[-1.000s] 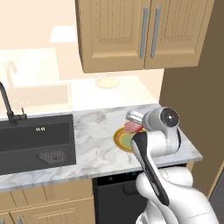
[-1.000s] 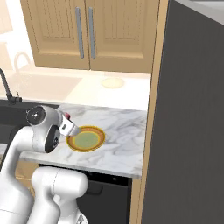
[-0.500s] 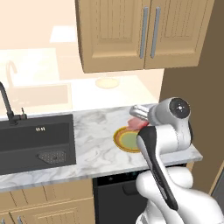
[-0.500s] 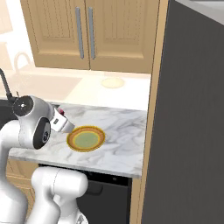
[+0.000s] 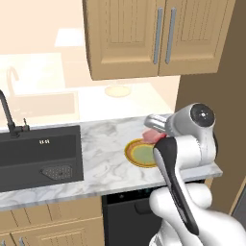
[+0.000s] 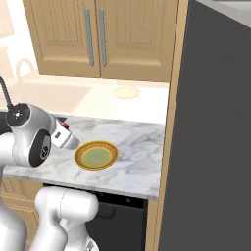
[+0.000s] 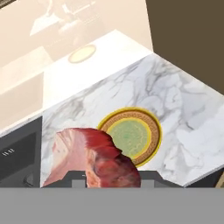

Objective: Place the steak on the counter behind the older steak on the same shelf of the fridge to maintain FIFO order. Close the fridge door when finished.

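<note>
Jaws clamped on the steak point(image 7: 89, 159), raw pink-red meat with a paler fatty edge, held up off the counter point(image 7: 175, 105) in front of the hand camera. Gripper point(image 7: 105, 179) mostly hidden under the meat there; only dark finger bases visible at the bottom. Seen from the left base camera as a metallic wrist with a bit of pink steak point(image 5: 153, 136) at its tip, raised just above the far rim of a plate point(image 5: 141, 153). From the right base camera, gripper point(image 6: 68, 139) pointing down and right toward the plate point(image 6: 96, 155), its tip beside the plate's left rim; meat itself hard to make out from that side.

Plate round, yellow-rimmed with a patterned brown band and a pale green centre, flat on the marbled white counter point(image 5: 103, 158), nothing on it. In the hand camera, plate point(image 7: 131, 135) partly covered at its lower left by the hanging steak.

Dark sink point(image 5: 38, 156) with a black tap point(image 5: 9, 117) set into the counter to the left. Tan wall cupboards point(image 6: 98, 37) with grey bar handles above. Small pale disc point(image 6: 126, 92) on the back wall under the cupboards. Tall grey fridge point(image 6: 215, 137) at the right end of the counter, its door standing open.
</note>
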### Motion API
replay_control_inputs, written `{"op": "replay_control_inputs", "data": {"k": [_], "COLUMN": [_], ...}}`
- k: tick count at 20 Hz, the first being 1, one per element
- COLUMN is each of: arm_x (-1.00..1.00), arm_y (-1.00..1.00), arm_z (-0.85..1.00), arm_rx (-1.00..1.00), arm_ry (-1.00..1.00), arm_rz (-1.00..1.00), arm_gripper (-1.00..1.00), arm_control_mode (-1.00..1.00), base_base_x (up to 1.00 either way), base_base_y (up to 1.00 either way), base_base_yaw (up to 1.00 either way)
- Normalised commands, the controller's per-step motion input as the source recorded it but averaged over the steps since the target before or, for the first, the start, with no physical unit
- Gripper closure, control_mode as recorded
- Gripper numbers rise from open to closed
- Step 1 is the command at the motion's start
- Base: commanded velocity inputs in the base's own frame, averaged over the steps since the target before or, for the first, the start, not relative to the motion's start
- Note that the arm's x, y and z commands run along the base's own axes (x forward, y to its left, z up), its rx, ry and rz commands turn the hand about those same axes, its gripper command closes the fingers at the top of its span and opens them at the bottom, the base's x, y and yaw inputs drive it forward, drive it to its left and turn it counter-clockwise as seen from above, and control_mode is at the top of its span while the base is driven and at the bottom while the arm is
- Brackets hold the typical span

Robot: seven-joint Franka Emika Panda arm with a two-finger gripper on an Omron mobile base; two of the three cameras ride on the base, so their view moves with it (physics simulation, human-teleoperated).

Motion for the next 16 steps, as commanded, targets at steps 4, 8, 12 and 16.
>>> {"op": "replay_control_inputs", "data": {"k": [4, 8, 12, 16], "arm_x": [-0.63, -0.39, -0.43, -0.42], "arm_y": [0.0, 0.05, 0.0, 0.0], "arm_z": [0.2, 0.15, 0.32, 0.24], "arm_rx": [0.01, 0.0, 0.0, 0.0], "arm_ry": [-0.04, 0.0, 0.0, 0.0], "arm_rz": [-0.11, -0.08, -0.02, 0.0], "arm_gripper": [1.0, 1.0, 1.0, 1.0], "arm_control_mode": [-1.0, -1.0, -1.0, 1.0], "base_base_x": [0.0, 0.0, 0.0, -0.17], "base_base_y": [0.0, 0.0, 0.0, 0.0], "base_base_yaw": [0.0, 0.0, 0.0, 0.0]}}
